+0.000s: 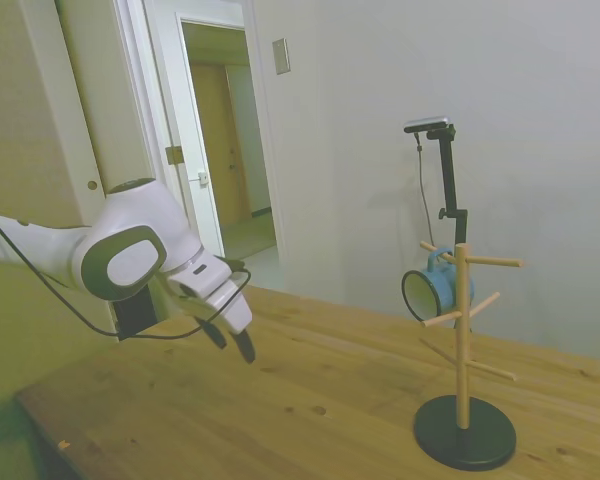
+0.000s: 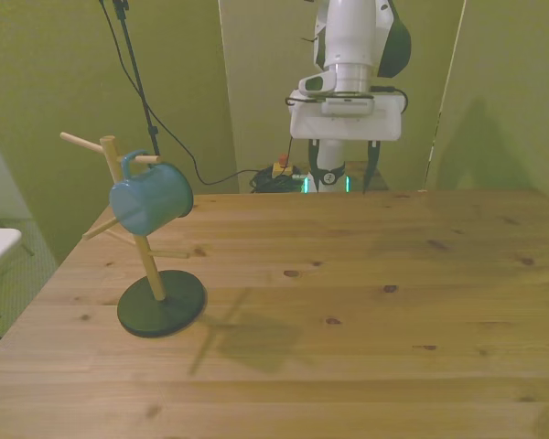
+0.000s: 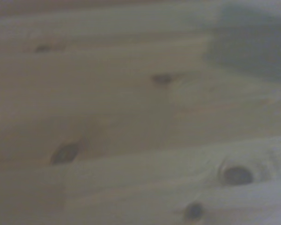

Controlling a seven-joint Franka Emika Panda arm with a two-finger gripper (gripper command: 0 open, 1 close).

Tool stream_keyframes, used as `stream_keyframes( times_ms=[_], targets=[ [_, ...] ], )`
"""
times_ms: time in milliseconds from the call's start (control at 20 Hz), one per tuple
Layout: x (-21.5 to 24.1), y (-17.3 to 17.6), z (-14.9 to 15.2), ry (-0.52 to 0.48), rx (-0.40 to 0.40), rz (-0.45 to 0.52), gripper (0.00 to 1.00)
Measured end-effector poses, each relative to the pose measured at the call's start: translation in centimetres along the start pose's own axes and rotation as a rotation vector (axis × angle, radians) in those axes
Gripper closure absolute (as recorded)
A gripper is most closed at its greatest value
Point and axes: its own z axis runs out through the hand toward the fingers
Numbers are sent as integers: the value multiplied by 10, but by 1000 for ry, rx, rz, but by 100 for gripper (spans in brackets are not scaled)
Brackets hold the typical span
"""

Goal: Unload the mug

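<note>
1. I see a wooden table [image 2: 366,311], pale planks with dark knots; the wrist view shows only blurred grain and knots [image 3: 131,117].
2. One thing stands directly on it: a mug tree [image 2: 145,247], wooden post and pegs on a round black base [image 1: 465,432].
3. The base sits near the front view's left edge.
</note>
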Motion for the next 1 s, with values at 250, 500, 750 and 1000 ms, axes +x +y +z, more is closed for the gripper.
stream_keyframes(
  times_ms=[250,500,750,1000],
  targets=[
    [63,-7,-13,123,50,88,0],
    [110,-3,-20,205,93,184,0],
    [127,-4,-14,336,185,261,0],
    [151,6,-14,428,205,333,0]
  ],
)
